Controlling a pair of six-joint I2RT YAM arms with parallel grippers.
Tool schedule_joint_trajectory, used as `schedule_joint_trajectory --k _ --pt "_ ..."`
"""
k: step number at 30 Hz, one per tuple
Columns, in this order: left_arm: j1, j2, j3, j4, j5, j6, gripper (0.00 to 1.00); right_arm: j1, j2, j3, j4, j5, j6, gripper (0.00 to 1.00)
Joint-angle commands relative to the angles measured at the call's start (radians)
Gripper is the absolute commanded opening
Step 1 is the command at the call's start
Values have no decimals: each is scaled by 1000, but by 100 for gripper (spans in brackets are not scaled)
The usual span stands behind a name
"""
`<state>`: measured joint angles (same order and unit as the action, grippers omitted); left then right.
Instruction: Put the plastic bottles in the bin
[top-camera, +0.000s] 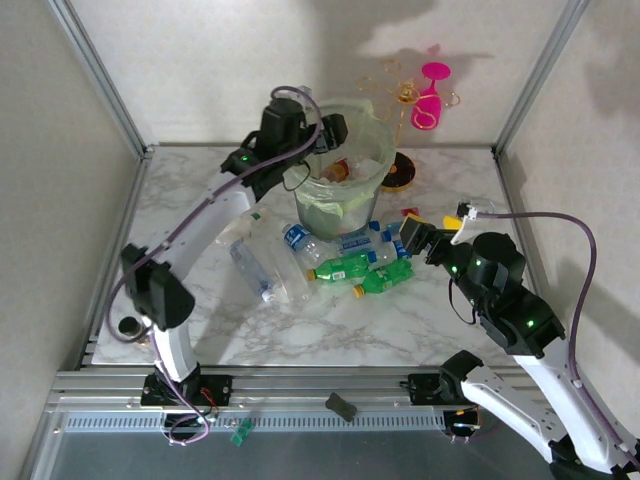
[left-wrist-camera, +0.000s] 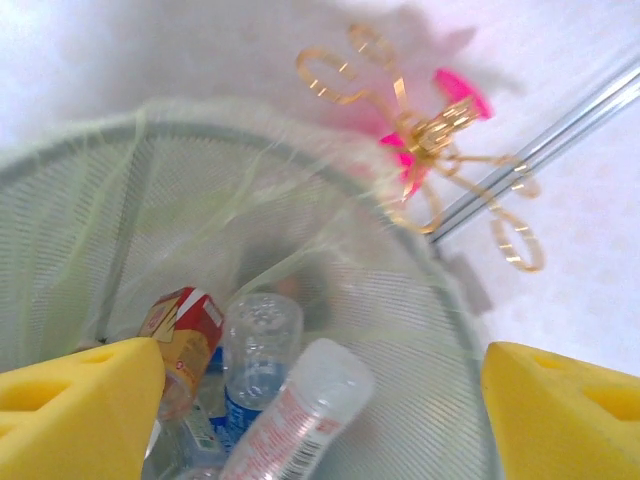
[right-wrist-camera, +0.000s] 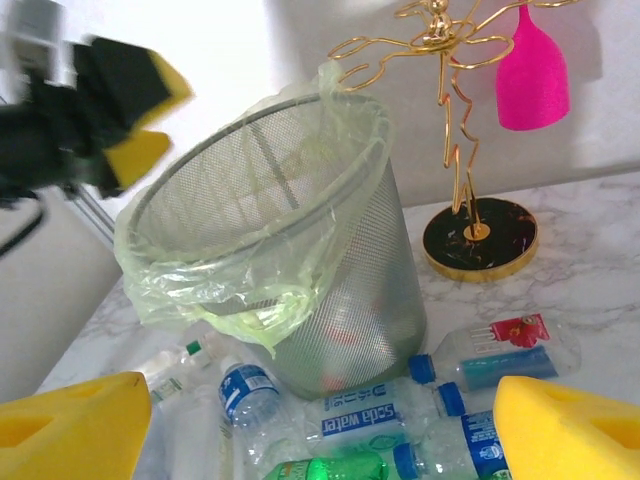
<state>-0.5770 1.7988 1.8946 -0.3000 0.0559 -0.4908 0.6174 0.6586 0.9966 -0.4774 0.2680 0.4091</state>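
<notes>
The bin (top-camera: 340, 205), a mesh basket with a pale green liner, stands at the middle back of the table. My left gripper (top-camera: 335, 130) hangs open over its rim; in the left wrist view its yellow pads (left-wrist-camera: 80, 410) are spread wide above the bin's inside wall (left-wrist-camera: 300, 200). Loose in the bin lie a white red-labelled bottle (left-wrist-camera: 300, 415), a clear blue-labelled bottle (left-wrist-camera: 258, 360) and an orange-labelled one (left-wrist-camera: 185, 345). Several plastic bottles lie in front of the bin, among them green ones (top-camera: 345, 267) and a soda water bottle (right-wrist-camera: 385, 420). My right gripper (top-camera: 418, 238) is open just right of them, holding nothing.
A gold wire stand (right-wrist-camera: 455, 120) with a black base (right-wrist-camera: 480, 240) holds a pink wine glass (right-wrist-camera: 530, 70) behind and right of the bin. Metal frame posts (top-camera: 100, 75) border the table. A crushed clear bottle (top-camera: 262, 270) lies left of the pile.
</notes>
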Motion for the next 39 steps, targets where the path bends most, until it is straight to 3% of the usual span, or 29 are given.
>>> schedule_joint_trajectory --k 1,8,12,16,18,21,23,32,39 --pt "-25 -150 -104 46 13 33 82 -7 0 -13 7 -64 14 89" --pt "-48 -482 -469 80 -39 1 82 -6 34 -61 5 -171 15 86" --pt "-47 -673 -678 16 -167 -58 83 -5 60 -89 22 -191 29 86" --pt "-44 -750 -771 -142 -351 -151 85 -6 80 -124 63 -184 46 86" --pt "-43 -754 -804 -212 -418 -191 85 -5 92 -143 96 -190 65 86" --pt "-33 -741 -861 -278 -434 -218 86 -3 108 -189 156 -237 128 85" --pt "-22 -736 -908 -277 -415 -227 86 7 118 -224 196 -279 157 85" --pt "131 -658 -1095 -140 -261 -295 86 149 162 -314 263 -210 221 85" --pt "147 -492 -1109 -55 -205 -312 87 176 185 -315 261 -181 209 86"
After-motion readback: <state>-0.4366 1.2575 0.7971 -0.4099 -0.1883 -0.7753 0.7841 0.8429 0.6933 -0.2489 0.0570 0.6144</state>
